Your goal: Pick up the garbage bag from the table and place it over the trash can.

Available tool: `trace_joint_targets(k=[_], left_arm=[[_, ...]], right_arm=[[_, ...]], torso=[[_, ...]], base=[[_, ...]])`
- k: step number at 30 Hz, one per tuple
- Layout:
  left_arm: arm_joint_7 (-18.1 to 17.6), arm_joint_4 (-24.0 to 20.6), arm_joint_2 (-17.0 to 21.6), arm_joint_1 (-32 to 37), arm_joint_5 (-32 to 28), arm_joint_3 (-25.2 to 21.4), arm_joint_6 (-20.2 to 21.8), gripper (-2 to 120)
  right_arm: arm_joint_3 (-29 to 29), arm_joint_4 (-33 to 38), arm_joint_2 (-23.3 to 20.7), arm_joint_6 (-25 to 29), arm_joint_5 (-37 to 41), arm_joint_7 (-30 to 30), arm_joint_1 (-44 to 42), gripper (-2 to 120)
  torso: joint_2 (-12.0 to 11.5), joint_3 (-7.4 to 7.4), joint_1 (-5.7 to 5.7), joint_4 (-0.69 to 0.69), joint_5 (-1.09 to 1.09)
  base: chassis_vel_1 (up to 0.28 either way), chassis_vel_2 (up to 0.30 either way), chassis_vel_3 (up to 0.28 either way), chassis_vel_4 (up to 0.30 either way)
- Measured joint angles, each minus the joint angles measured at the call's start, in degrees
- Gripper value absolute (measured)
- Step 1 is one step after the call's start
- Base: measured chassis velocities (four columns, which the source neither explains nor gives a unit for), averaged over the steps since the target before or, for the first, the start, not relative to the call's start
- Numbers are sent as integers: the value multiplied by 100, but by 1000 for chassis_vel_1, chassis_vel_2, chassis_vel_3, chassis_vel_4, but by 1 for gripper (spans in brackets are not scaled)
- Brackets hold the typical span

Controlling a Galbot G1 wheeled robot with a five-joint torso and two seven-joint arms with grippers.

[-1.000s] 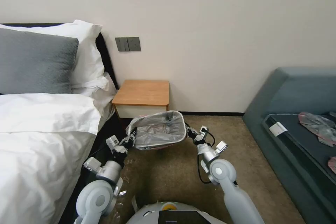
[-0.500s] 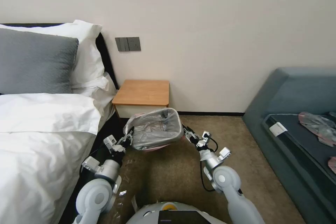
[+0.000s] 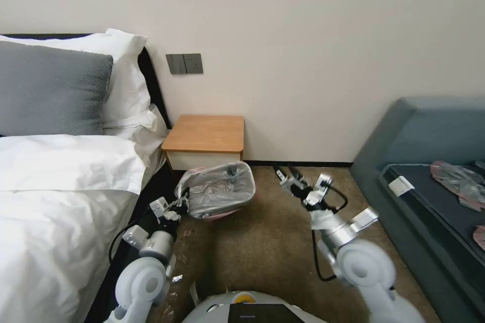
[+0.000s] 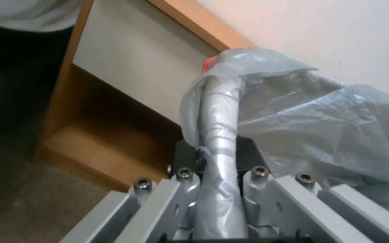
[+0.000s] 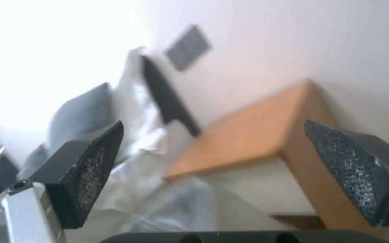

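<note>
As garbage bag (image 3: 218,189) is flimsy, light, slippery: grip bunched rim | left pincer (image 3: 183,203) pinching rim, frame centre-left | right pincer (image 3: 284,176) spread, empty.

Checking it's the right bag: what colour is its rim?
Translucent grey, on the garbage bag; clearest in the left wrist view.

So the carpet floor (image 3: 262,242) is brownish and carries most of it. The little wooden surface (image 3: 207,133) stands on it against the wall, right beside the bed (image 3: 60,197), with a bare top. Just in front of the surface, the trash can (image 3: 222,213) sits on the floor with the garbage bag (image 3: 217,189) draped over it. A few scraps of clear plastic (image 3: 177,278) lie on the carpet nearer the robot. The blue-grey sofa (image 3: 429,161) stands on the floor off to the right.
</note>
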Motion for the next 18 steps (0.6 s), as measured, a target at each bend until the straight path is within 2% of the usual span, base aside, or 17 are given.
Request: trace_joint_targets(k=[2, 5, 6, 8, 11, 12, 14, 16, 18], left_arm=[[5, 14, 6, 5, 127, 36, -17, 5], [111, 104, 44, -13, 714, 251, -123, 5], [111, 104, 44, -13, 714, 251, -123, 5], [256, 166, 92, -30, 1098, 391, -190, 5], [424, 169, 103, 30, 1458, 446, -272, 5], [424, 169, 103, 30, 1458, 446, -272, 5], [540, 184, 97, 47, 1656, 448, -328, 5], [581, 193, 96, 48, 1715, 448, -343, 5], [697, 216, 89, 53, 1901, 445, -395, 5]], right_arm=[[-82, 68, -148, -25, 21, 57, 128, 100], [-661, 136, -715, -226, -83, 16, 791, 95], [-661, 136, -715, -226, -83, 16, 791, 95], [-1230, 73, -1146, -378, -350, -197, 1269, 86], [-2158, -52, -1769, -508, -1053, -603, 2090, 70], [-2158, -52, -1769, -508, -1053, -603, 2090, 70], [-2727, -135, -2064, -552, -1480, -822, 2540, 64], [-2912, -166, -2141, -563, -1594, -868, 2674, 60], [-3406, -274, -2312, -572, -1907, -942, 3069, 50]], torso=[[0, 0, 0, 1, 0], [0, 0, 0, 2, 2], [0, 0, 0, 2, 2], [0, 0, 0, -2, 0], [0, 0, 0, 3, 1], [0, 0, 0, 3, 1], [0, 0, 0, 1, 0], [0, 0, 0, 0, 1], [0, 0, 0, -1, 1]], base=[[0, 0, 0, 0], [0, 0, 0, 0], [0, 0, 0, 0], [0, 0, 0, 0], [0, 0, 0, 0], [0, 0, 0, 0], [0, 0, 0, 0], [0, 0, 0, 0], [0, 0, 0, 0]])
